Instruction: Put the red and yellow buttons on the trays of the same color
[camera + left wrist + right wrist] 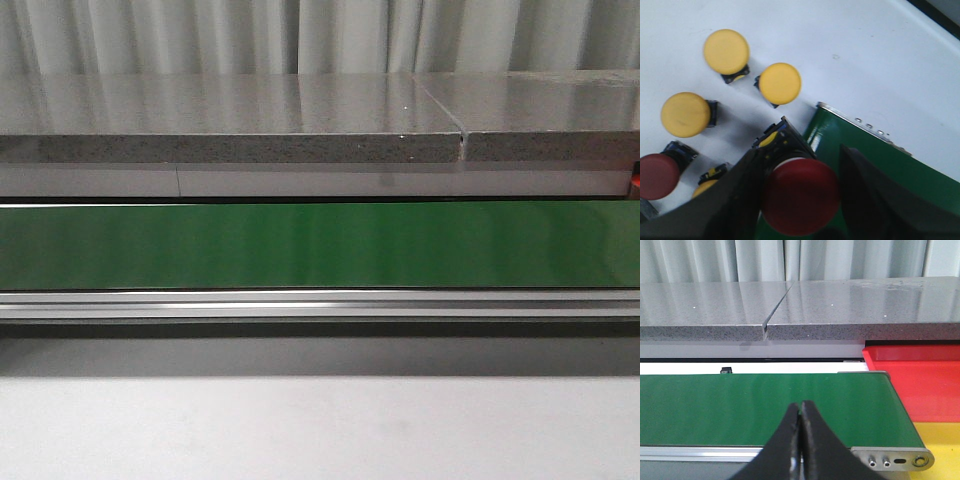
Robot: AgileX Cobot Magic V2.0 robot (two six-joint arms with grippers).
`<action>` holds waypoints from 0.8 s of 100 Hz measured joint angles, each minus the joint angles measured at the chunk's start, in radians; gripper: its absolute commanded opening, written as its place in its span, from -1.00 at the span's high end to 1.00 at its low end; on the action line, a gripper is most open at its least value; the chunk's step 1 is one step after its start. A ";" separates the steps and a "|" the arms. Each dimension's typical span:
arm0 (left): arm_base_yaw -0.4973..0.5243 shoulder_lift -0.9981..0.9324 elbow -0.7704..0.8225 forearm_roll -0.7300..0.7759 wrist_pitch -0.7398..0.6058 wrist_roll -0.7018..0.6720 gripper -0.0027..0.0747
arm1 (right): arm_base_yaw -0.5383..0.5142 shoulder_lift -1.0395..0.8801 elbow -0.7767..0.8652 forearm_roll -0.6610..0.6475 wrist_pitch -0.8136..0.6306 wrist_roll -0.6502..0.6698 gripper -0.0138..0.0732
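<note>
Only partly visible, left fingers (pixel 800 200) grip a red button (pixel 800 196); right fingers (pixel 800 440) pressed together.

White table (pixel 880 55) w/ green belt (pixel 320 245), yellow buttons (pixel 780 83), red button (pixel 657 176).

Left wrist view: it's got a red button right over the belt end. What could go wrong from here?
1. The left gripper holds the round red mushroom-head button at the end of the green conveyor belt; released tilted, it might roll off.
2. The yellow round-capped buttons lie close by on the white table; a low swing could knock them.
3. The right gripper is shut, so not ready to catch anything.
</note>
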 measured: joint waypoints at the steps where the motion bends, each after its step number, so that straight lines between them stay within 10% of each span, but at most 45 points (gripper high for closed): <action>1: -0.003 -0.002 0.000 0.000 0.002 0.000 0.36 | 0.000 0.000 0.000 0.000 0.000 0.000 0.95; 61: -0.116 0.052 0.025 -0.004 0.081 0.002 0.35 | 0.000 0.000 0.000 0.000 0.000 0.000 0.95; 80: -0.117 0.054 0.025 -0.004 0.073 0.002 -0.25 | 0.000 0.000 0.000 0.000 0.000 0.000 0.95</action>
